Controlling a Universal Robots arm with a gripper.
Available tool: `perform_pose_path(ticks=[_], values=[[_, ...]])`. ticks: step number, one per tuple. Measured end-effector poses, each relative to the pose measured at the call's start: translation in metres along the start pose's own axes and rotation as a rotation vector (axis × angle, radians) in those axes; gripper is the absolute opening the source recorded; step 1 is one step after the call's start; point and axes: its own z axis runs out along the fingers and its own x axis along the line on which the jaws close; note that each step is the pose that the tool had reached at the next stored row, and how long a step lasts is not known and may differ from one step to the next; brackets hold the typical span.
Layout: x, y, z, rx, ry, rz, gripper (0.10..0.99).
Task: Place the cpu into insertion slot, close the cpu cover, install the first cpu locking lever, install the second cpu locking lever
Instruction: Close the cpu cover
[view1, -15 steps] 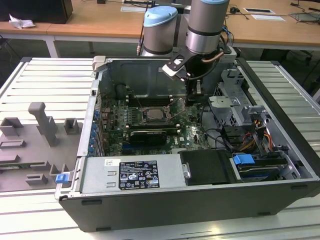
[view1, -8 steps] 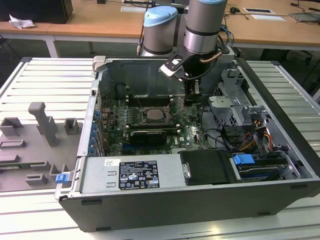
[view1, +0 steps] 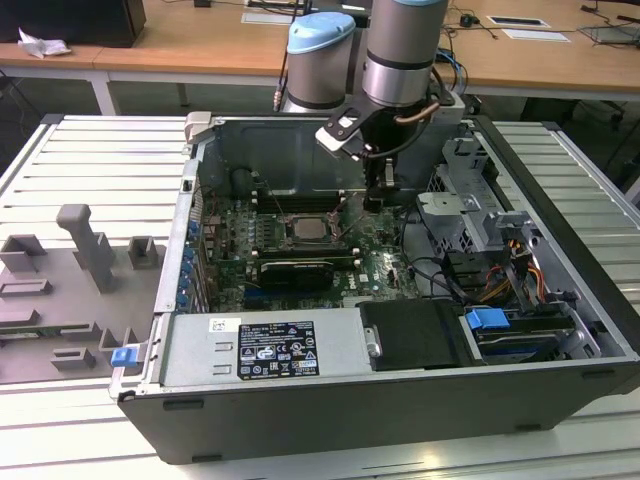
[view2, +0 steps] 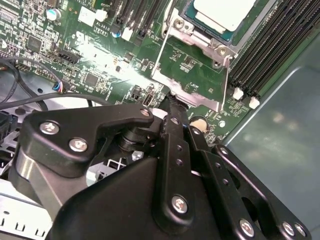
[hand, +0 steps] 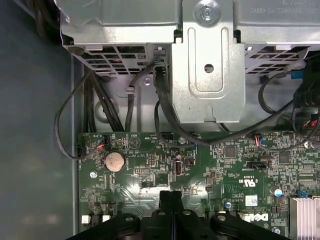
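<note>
The pale silver cpu (view2: 225, 12) lies in the insertion slot (view2: 200, 26) on the green motherboard; in the exterior view it is the light square (view1: 306, 227) at the board's middle. The cpu cover (view2: 200, 99), a silver frame with a window, is swung open and lies beside the slot, toward my gripper. Thin wire levers (view2: 228, 75) run along the cover's sides. My gripper (view2: 171, 100) is shut, its tip just at the cover's free edge. It hovers low over the board (hand: 170, 194), at the exterior view's right of the slot (view1: 374, 203).
A metal drive cage (hand: 207, 60) and black cables (hand: 165, 115) lie close beyond the gripper. Black memory slots (view2: 270, 55) flank the socket. A black graphics card (view1: 295, 270) and a power supply (view1: 270, 345) sit nearer the case front. Grey fixture blocks (view1: 85, 250) stand outside the case.
</note>
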Motion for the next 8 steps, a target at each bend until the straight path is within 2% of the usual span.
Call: perform_pose_path(ticks=[8], values=[[-0.0001,-0.0083,-0.0002,0.0,0.0,0.0,0.106]])
